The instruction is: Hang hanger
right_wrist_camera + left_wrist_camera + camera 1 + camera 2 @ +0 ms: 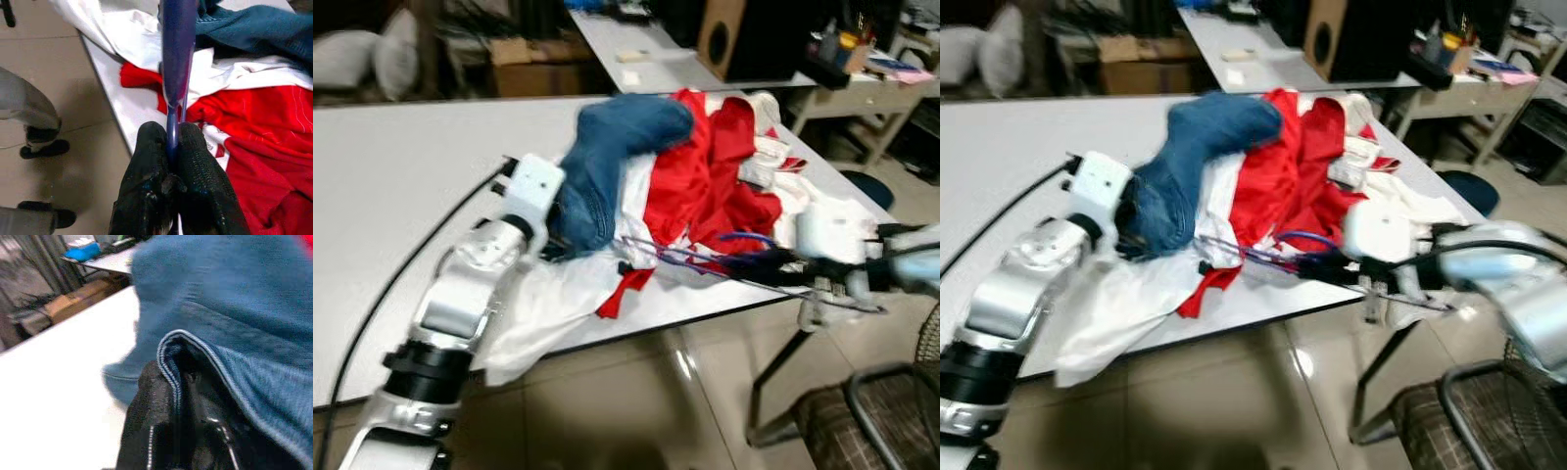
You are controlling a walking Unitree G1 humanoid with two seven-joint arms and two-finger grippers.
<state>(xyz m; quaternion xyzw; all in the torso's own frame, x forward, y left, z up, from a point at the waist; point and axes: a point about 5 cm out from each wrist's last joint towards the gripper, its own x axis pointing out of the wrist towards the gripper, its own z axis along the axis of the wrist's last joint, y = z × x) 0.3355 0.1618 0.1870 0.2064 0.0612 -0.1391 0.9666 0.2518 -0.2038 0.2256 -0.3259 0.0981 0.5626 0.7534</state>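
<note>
White table — clothes heaped; right gripper clamps blue hanger.

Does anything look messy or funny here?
Yes. Crumpled blue jeans, a red garment and white cloth lie heaped at the white table edge, the cloth drooping over it. Right gripper pinches a blue hanger.

A white table stands on glossy beige tile floor, speaker behind.
</note>
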